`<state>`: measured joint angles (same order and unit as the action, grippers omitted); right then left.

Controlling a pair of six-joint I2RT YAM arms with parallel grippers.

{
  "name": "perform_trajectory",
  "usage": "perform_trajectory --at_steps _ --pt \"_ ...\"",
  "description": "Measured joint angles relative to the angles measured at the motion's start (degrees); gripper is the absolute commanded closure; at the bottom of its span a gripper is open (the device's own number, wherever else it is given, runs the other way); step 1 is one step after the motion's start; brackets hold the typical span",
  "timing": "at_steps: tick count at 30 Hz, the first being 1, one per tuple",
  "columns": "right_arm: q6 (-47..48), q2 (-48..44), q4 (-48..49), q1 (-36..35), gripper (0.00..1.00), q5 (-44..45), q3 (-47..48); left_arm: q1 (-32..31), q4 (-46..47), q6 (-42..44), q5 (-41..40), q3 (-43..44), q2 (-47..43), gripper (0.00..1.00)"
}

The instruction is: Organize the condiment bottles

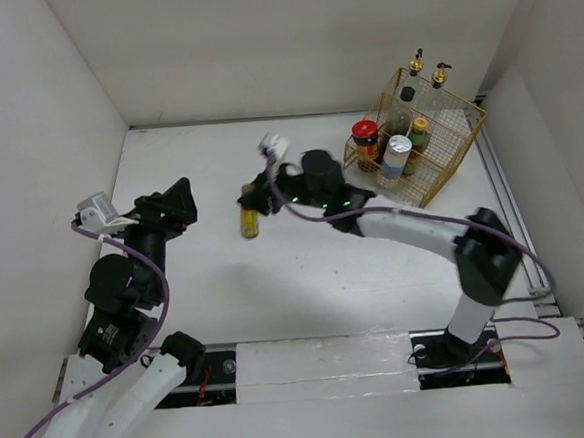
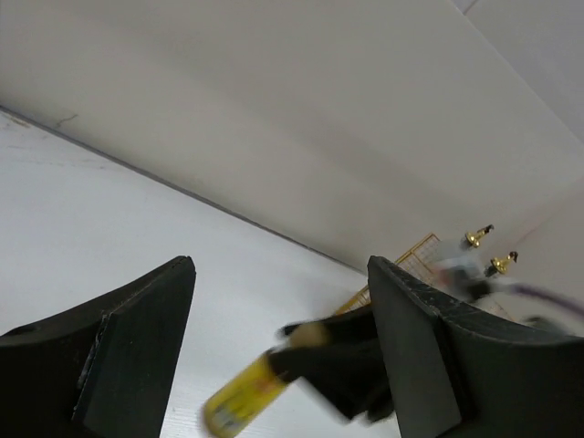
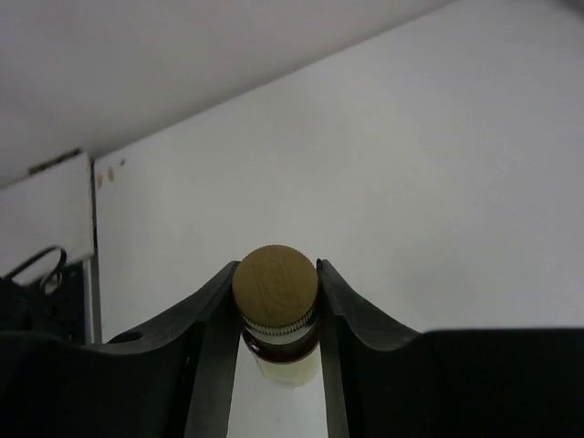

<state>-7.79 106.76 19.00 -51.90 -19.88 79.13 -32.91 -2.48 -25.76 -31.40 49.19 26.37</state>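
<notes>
- Nearest the right wrist camera, a tan screw cap (image 3: 275, 283) is being pinched between the two black fingers (image 3: 214, 328) of the right hand (image 3: 275, 274), and both fingers are touching its sides. An embossed mark is being shown on the cap's top, but it cannot be read.
- Under that cap, the yellow-labelled bottle (image 1: 248, 223) is being held upright near the middle of the white surface (image 1: 306, 278). Whether its base is touching the surface cannot be told.
- Open room is being left around the bottle, with bare surface toward the left wall (image 1: 43, 96), the back wall (image 1: 289, 39) and the near edge.
- From the left wrist view, the bottle's label is being seen as yellow with dark print, too blurred to read.
- Left of the bottle and apart from it, the left hand (image 2: 281, 263) is being held spread, with nothing between its fingers.
- Close to the back wall and the right wall (image 1: 565, 110), a gold wire basket (image 1: 463, 132) is being occupied by a red-lidded jar (image 1: 365, 134), a silver-lidded blue-labelled jar (image 1: 396, 157), a dark black-capped bottle (image 1: 404, 106) and a green yellow-capped bottle (image 1: 419, 130).
- Two gold caps (image 1: 417, 65) are being shown above the basket's far rim.
- Labels in the basket are being seen too small to read.
</notes>
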Motion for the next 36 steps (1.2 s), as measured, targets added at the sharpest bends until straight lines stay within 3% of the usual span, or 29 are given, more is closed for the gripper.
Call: perform_trajectory --at_steps 3,8,13,23,36 --pt "0.24 -15.52 0.66 5.92 0.82 5.66 -7.13 0.00 0.42 0.50 2.51 0.00 2.03 0.29" --pt "1.14 -38.77 0.92 17.14 0.83 23.61 -15.85 0.02 0.96 1.38 9.90 0.04 9.31 0.30" --pt "1.51 -49.46 -3.13 24.17 0.83 36.13 -22.64 0.00 0.74 1.79 16.70 0.04 16.96 0.31" --pt "-0.17 -48.33 -15.15 37.42 0.85 40.52 -26.49 0.00 0.28 1.92 22.58 0.04 21.86 0.31" --pt "-2.60 -33.88 -7.13 43.01 0.87 41.46 -26.86 0.00 0.31 2.43 24.00 0.07 23.10 0.31"
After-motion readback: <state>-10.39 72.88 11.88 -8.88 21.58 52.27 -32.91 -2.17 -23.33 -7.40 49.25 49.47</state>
